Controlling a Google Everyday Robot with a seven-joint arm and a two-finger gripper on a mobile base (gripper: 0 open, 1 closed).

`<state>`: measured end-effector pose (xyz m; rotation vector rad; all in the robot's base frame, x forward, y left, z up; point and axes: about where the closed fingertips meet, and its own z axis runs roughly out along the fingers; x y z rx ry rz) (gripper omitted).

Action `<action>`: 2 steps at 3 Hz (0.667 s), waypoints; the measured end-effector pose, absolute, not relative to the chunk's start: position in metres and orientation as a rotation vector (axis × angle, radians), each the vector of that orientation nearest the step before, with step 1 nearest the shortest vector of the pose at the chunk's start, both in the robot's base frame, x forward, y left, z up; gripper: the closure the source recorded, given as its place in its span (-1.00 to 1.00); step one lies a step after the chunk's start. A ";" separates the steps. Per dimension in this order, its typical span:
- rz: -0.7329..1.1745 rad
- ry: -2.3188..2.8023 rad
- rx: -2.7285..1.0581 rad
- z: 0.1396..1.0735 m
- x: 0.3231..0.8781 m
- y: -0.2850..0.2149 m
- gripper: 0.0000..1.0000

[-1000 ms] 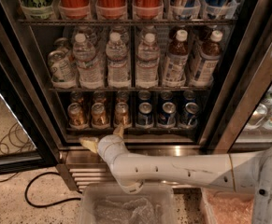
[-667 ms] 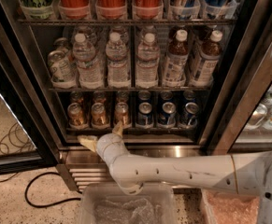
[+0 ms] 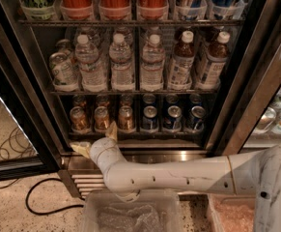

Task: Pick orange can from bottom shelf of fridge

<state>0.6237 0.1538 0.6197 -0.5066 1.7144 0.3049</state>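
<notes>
Sliding a little to the left along the front of the fridge [image 3: 34, 95], the gripper [image 3: 96, 140] is now sitting just below the bottom shelf [image 3: 140, 135], near the left end of the ribbed steel base panel [image 3: 178, 155]. A second ago it was hanging slightly further right. Its two tan fingers [image 3: 81, 149] are standing spread wide with nothing between them: one is pointing left along the panel, the other is reaching up over the shelf's front rail. That upper finger is now ending in the gap between the middle orange can [image 3: 101, 118] and the right-hand orange can [image 3: 126, 118], whereas before its tip was lying in front of the right-hand one. The orange cans are standing upright in the left half of the shelf, untouched and in the same places as before, with the blue cans [image 3: 173, 117] filling the right half. So the grasp is not yet happening. The arm [image 3: 178, 175], stretching in from the right, is seemingly lining up on a can, and the wrist is probably needing to rise and turn before the fingers can be closing around one.
</notes>
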 end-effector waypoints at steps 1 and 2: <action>0.305 1.714 -0.506 0.620 0.624 0.154 -1.00; 0.319 1.697 -0.489 0.618 0.622 0.158 -1.00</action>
